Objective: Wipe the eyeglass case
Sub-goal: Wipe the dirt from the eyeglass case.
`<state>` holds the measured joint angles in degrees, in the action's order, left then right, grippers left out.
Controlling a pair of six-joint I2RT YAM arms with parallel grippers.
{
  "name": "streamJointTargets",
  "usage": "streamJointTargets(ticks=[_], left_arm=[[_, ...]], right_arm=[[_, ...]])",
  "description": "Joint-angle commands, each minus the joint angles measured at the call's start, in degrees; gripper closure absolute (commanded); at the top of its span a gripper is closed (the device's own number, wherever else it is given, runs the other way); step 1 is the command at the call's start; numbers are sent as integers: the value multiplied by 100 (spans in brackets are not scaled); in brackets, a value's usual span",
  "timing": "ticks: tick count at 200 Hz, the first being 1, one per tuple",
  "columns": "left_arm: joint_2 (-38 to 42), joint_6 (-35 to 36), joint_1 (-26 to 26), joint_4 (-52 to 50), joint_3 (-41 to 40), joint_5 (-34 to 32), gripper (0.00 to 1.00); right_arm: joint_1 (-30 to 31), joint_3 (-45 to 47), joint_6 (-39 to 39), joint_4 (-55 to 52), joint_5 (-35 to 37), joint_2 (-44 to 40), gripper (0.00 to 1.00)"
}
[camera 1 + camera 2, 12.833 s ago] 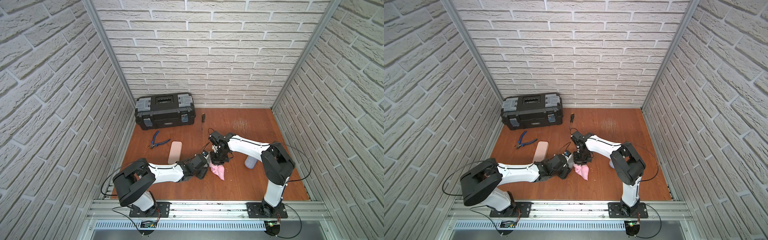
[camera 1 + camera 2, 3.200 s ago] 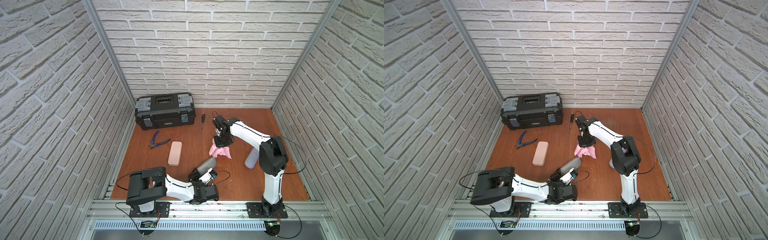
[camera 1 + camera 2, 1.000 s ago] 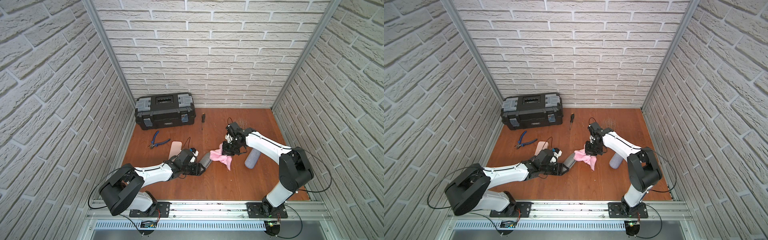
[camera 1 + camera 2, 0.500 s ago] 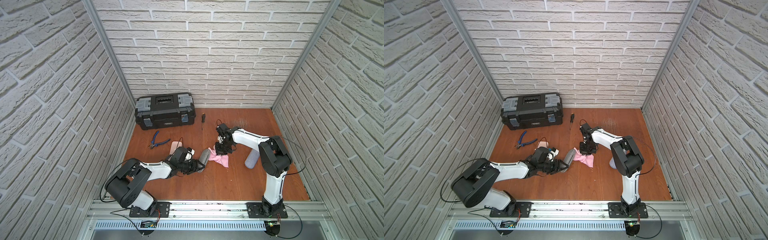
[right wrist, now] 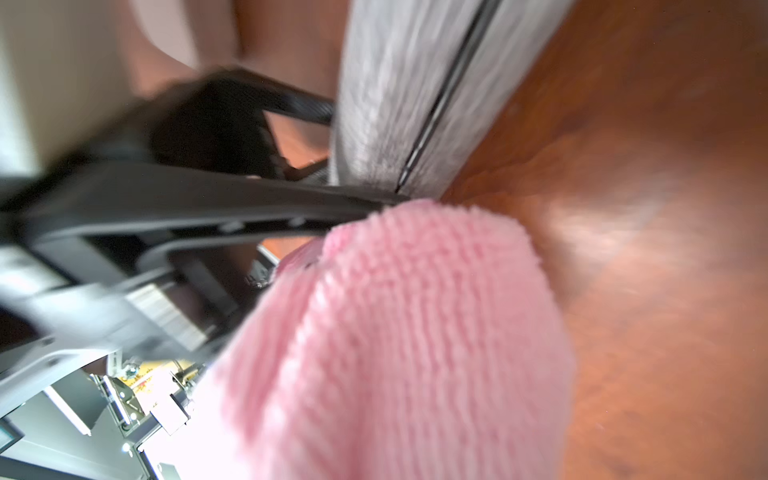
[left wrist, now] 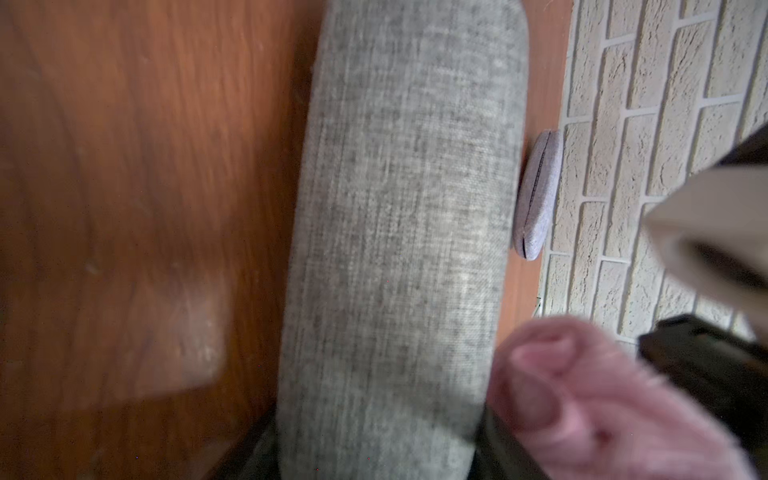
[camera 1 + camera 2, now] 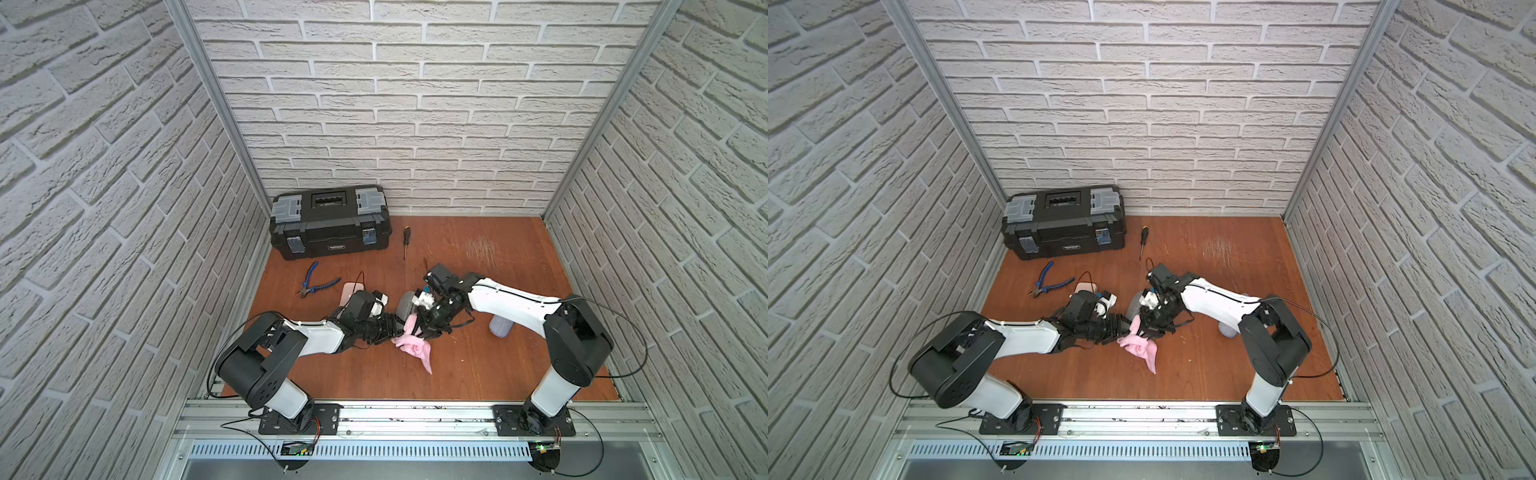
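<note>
In both top views, my left gripper (image 7: 392, 329) clamps one end of the grey eyeglass case (image 7: 405, 304), with its jaws partly apart around the case's width. The case juts out from the gripper, near the middle of the brown surface (image 7: 457, 374). My right gripper (image 7: 423, 328) is pinched shut on a pink cloth (image 7: 413, 347). The cloth meets the case's held end and hangs down toward the surface.

In the left wrist view, the case (image 6: 399, 228) runs long and straight away from the gripper. The cloth (image 6: 602, 395) is bunched against one side of the case, close to the grip. A second, lilac case (image 6: 536, 195) lies well apart, by the wall.

In the right wrist view, the cloth (image 5: 415, 332) fills the foreground. Its tip touches the case (image 5: 395, 104) beside the dark seam (image 5: 440, 112).

To wipe well, I judge my left grip should hold firm. My right arm should press the cloth flatter and draw it along the whole length to the free end. Only a small bunched tip seems to touch, so spreading it would help. The case is held at one end only, so pushing hard could twist it loose.
</note>
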<state>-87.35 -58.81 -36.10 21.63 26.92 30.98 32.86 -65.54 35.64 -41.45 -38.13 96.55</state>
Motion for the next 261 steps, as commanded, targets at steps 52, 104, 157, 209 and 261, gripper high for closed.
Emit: streamJointTargets(ticks=[52,104,157,209,261], left_arm=[[650,-21,6,16,-497,-384,89],[603,136,15,-5,-444,-290,89],[404,351,63,62,-227,-325,91],[412,612,98,-357,-152,-628,91],[879,2432,-1198,-3113,713,-2672,86]], right_arm=[[-1045,-1094,-514,-489,3592,796,98],[-62,-2019,-290,-63,2463,1885,98],[953,-575,-2,1058,179,682,98],[266,243,-236,709,-548,-397,98],[-911,-1073,-450,-716,2291,-138,98]])
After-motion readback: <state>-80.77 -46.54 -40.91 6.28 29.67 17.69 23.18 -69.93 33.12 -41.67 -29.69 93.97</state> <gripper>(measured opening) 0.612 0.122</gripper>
